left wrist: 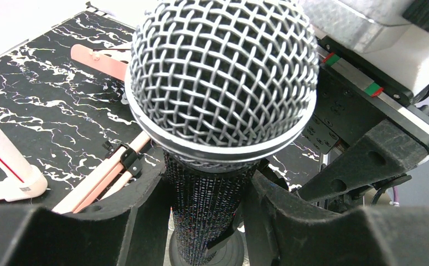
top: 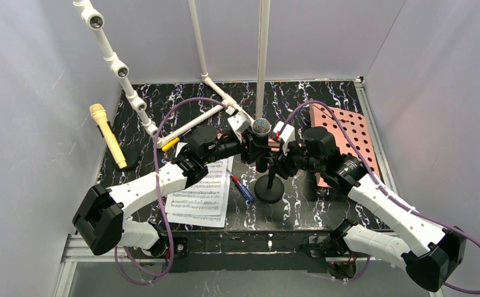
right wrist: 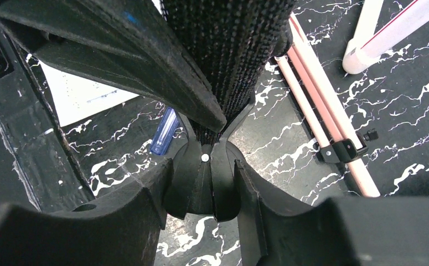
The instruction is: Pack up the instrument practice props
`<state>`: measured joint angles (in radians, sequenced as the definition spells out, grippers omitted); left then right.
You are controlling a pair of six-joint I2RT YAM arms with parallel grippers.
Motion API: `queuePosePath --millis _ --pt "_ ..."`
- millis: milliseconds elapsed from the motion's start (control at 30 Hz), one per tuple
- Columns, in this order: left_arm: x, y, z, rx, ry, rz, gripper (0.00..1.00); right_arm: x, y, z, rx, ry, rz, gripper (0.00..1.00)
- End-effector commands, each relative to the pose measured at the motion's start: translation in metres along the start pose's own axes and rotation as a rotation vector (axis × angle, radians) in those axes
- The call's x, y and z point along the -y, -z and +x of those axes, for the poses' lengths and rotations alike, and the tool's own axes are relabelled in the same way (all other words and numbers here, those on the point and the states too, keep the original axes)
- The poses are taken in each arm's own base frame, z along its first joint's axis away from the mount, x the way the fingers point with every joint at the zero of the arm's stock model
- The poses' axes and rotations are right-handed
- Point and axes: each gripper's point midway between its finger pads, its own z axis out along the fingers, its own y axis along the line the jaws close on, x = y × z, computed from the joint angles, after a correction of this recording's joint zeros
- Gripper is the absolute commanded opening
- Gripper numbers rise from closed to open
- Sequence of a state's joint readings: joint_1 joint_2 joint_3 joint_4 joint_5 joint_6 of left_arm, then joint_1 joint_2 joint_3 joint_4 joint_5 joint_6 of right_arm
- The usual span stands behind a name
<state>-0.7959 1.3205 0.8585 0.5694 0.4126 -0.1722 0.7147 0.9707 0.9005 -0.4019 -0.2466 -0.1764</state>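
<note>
The black grey-headed microphone [top: 261,127] stands upright in the clip of a black round-based mic pole [top: 269,189] at mid-table. My left gripper [top: 251,147] is shut on the microphone's body [left wrist: 203,216], just under the mesh head [left wrist: 223,77]. My right gripper [top: 280,158] is part open at the pole's black clip [right wrist: 203,183] below the microphone. The yellow microphone [top: 108,136] leans on its own pole at far left. White sheet-music pages [top: 200,192] lie near the front. The pink perforated board [top: 349,133] lies at right, and its copper legs [right wrist: 322,122] lie beside the pole.
The white plastic pipe frame [top: 132,93] runs across the back left, with an elbow near my left gripper [left wrist: 13,185]. A blue screwdriver [top: 242,187] lies between the pages and the pole base. Grey walls enclose the table on three sides.
</note>
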Motion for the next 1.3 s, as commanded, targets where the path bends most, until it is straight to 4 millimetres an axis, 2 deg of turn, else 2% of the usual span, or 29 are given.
queuePosePath --millis 0,633,1033,1267 --pt "0.011 -0.001 -0.025 0.069 -0.020 0.041 0.01 -0.001 0.003 -0.010 0.017 0.030 -0.011 0.52" --pt "0.013 -0.001 -0.030 0.079 -0.014 0.043 0.00 -0.001 -0.003 0.000 -0.020 0.036 -0.025 0.54" --pt "0.010 0.001 -0.032 0.085 -0.012 0.019 0.00 0.001 -0.006 0.013 -0.067 0.036 -0.016 0.58" --pt "0.009 0.001 -0.030 0.077 -0.009 0.016 0.00 0.002 -0.005 0.012 -0.062 0.043 -0.008 0.54"
